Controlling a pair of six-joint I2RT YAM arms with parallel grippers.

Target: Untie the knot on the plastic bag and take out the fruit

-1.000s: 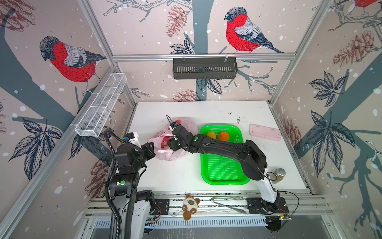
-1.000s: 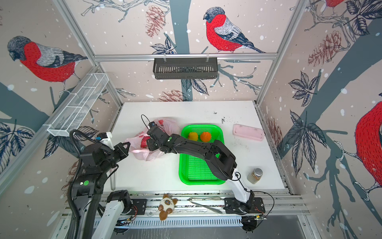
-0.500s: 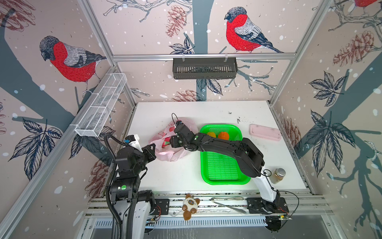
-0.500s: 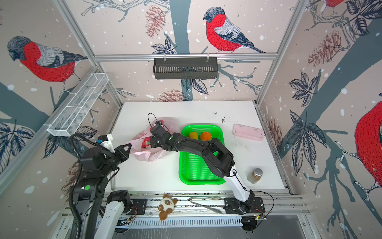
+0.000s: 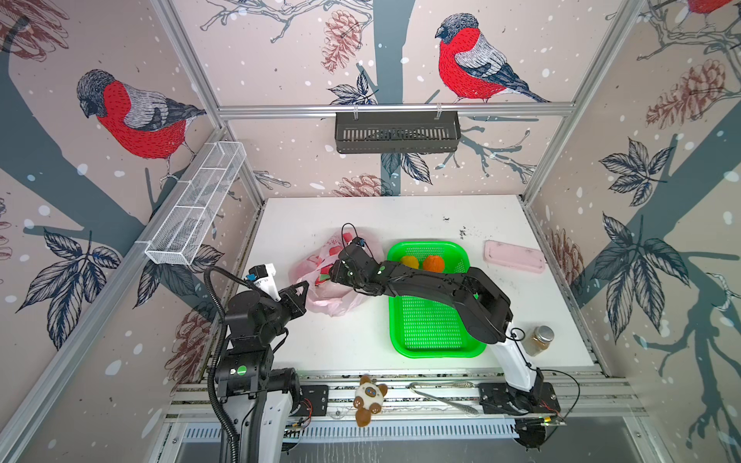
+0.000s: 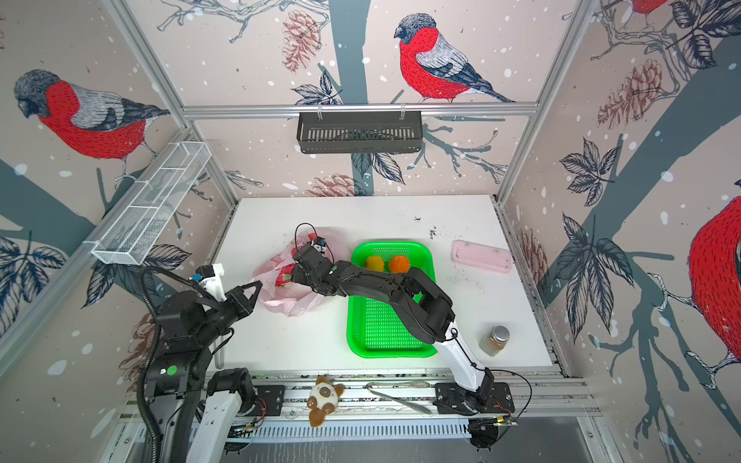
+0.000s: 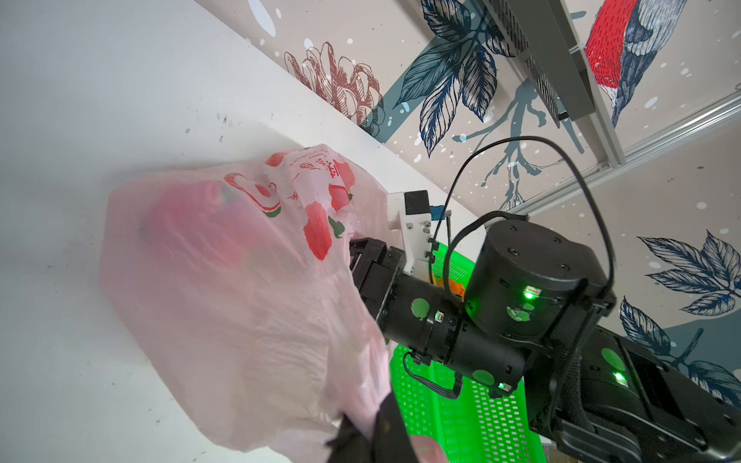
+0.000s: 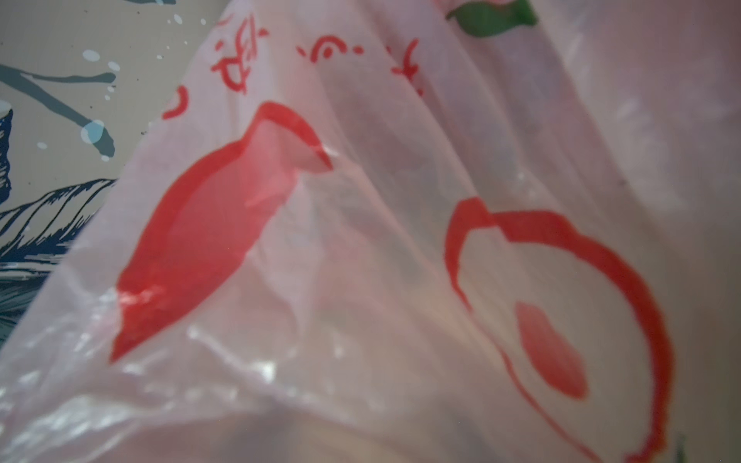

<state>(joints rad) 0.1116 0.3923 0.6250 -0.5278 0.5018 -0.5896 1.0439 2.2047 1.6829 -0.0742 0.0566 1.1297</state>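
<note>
The pale pink plastic bag (image 5: pixel 333 296) lies left of the green basket (image 5: pixel 433 344) in both top views. My left gripper (image 5: pixel 304 287) is shut on a fold of the bag's film (image 7: pixel 361 405) at its near edge. From the right, my right gripper (image 5: pixel 335 273) reaches into the bag's mouth, its fingertips hidden by the film; the right wrist view shows printed film (image 8: pixel 361 240) and a bit of the patterned wall. A magenta fruit with green tips (image 6: pixel 284 278) shows in the bag just off that gripper. A yellow ball (image 5: pixel 409 262) and an orange ball (image 5: pixel 434 263) sit in the basket. The knot is out of view.
A flat pink case (image 5: pixel 515 256) lies at the back right and a capped jar (image 5: pixel 539 340) stands at the front right. A plush toy (image 5: pixel 371 401) and metal tongs (image 5: pixel 441 397) rest on the front rail. A black basket (image 5: pixel 397 132) hangs on the back wall.
The left arm has shifted slightly while keeping its pinch on the bag. The right gripper has stayed at the bag's mouth, its wrist turning and moving a little to the right.
</note>
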